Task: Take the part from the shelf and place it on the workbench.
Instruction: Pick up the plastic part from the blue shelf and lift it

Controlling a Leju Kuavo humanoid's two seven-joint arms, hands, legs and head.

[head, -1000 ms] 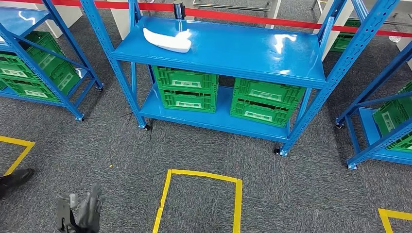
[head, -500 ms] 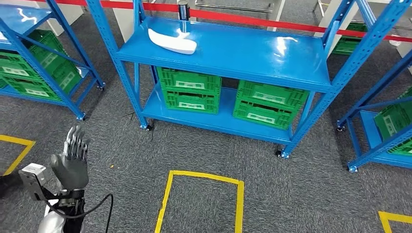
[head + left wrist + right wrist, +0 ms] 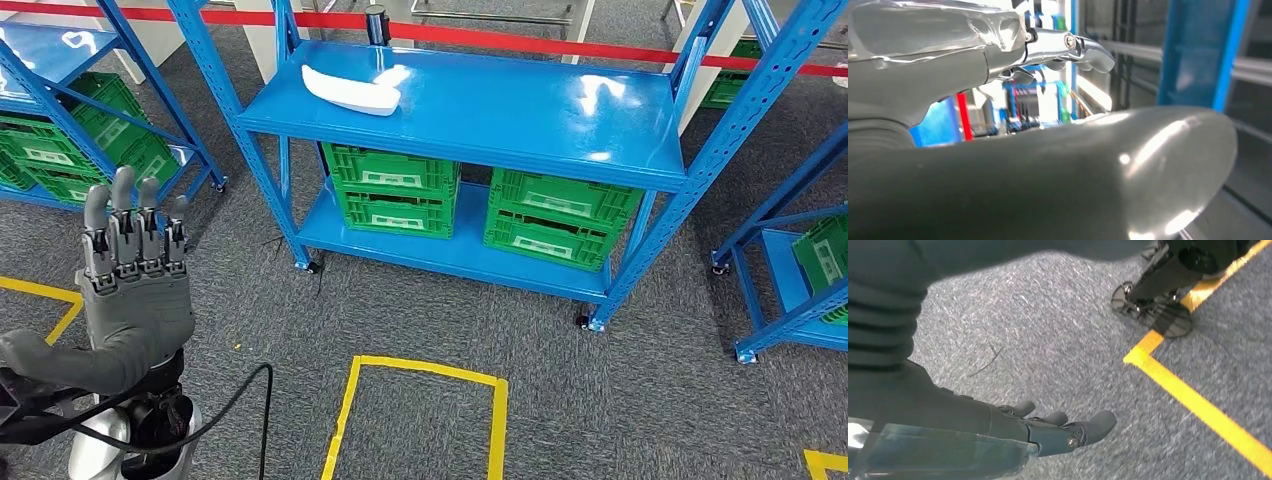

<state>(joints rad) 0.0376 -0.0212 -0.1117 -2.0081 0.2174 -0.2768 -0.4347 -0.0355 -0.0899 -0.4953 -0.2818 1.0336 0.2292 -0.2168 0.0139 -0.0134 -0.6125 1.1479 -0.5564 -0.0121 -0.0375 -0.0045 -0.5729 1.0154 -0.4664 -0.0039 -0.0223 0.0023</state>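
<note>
Bright, even overhead light; white glare patches sit on the blue shelf top (image 3: 520, 100), well ahead of the left hand (image 3: 135, 290). Left wrist view: thumb (image 3: 1073, 170) blurred, streaked with highlights. Right wrist view dimmer, hand (image 3: 1013, 432) soft-edged.

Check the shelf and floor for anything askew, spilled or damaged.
Nothing stands out. The white part lies flat on the blue shelf, the green crates sit squarely below, and the left hand is raised, holding nothing.

Side racks (image 3: 90, 130) cut off by frame edges, left wrist background blurred behind thumb (image 3: 1058, 175)
</note>
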